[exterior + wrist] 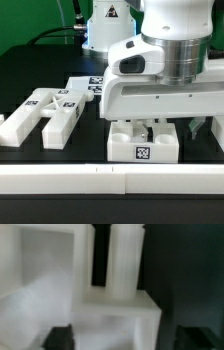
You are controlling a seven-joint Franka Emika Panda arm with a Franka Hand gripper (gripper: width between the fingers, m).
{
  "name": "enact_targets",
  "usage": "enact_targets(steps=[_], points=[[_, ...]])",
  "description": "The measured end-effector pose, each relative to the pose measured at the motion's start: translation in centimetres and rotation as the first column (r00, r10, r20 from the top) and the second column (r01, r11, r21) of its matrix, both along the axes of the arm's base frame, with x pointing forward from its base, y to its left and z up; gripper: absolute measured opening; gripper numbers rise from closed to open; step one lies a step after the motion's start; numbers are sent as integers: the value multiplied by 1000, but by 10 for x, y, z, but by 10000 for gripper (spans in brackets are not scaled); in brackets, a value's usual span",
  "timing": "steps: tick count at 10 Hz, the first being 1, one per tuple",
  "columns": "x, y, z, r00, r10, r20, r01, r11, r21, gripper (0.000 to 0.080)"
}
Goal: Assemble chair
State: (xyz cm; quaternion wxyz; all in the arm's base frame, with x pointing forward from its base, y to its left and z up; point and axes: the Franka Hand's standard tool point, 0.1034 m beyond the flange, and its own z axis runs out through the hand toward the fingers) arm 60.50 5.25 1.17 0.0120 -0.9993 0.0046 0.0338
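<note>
The chair's matte white seat block (142,146), with a black-and-white tag on its front face, stands on the black table near the front rail. My gripper (160,127) is lowered right onto its top, and the large white hand hides only a little of it. In the wrist view my gripper (127,339) straddles a blurred white block (115,317). The dark fingertips (60,339) stand wide apart. One touches the block's edge and a dark gap shows at the other. A white post (125,258) rises beyond the block. The jaws look open.
An H-shaped white chair frame with tags (30,115) (65,112) (85,90) lies on the table at the exterior view's left. A white rail (110,180) runs along the front edge. The robot base (105,25) stands behind.
</note>
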Motion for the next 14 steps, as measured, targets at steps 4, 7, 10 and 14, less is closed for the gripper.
enact_targets(steps=[4, 7, 10, 14], points=[[0, 0, 0, 1000, 1, 0, -1, 1000, 0, 101], [0, 0, 0, 1000, 2, 0, -2, 1000, 0, 33], [0, 1, 0, 1000, 2, 0, -2, 1000, 1, 33], [19, 25, 0, 1000, 15, 27, -15, 1000, 5, 34]])
